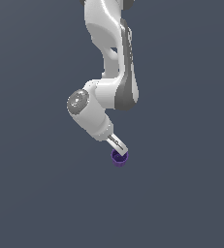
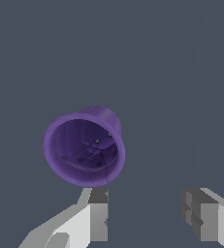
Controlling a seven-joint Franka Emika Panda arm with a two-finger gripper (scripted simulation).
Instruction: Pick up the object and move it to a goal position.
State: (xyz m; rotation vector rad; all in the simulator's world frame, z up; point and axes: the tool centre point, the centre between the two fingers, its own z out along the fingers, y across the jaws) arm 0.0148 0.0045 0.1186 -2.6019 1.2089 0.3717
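Note:
The object is a small dark purple cup (image 2: 84, 150) with a hollow top and a flared rim, and its opening faces the wrist camera. In the exterior view the cup (image 1: 119, 158) lies on the grey floor just under the fingertips. My gripper (image 2: 145, 193) is open with its two fingers wide apart. The cup sits just beyond the tip of one finger (image 2: 98, 213), not in the gap between the fingers. The other finger (image 2: 200, 218) is well apart from the cup. In the exterior view my gripper (image 1: 120, 148) hangs tilted from the white arm.
A plain dark grey floor (image 1: 181, 193) lies all around. The white arm (image 1: 108, 72) comes down from the top of the exterior view. No other objects show.

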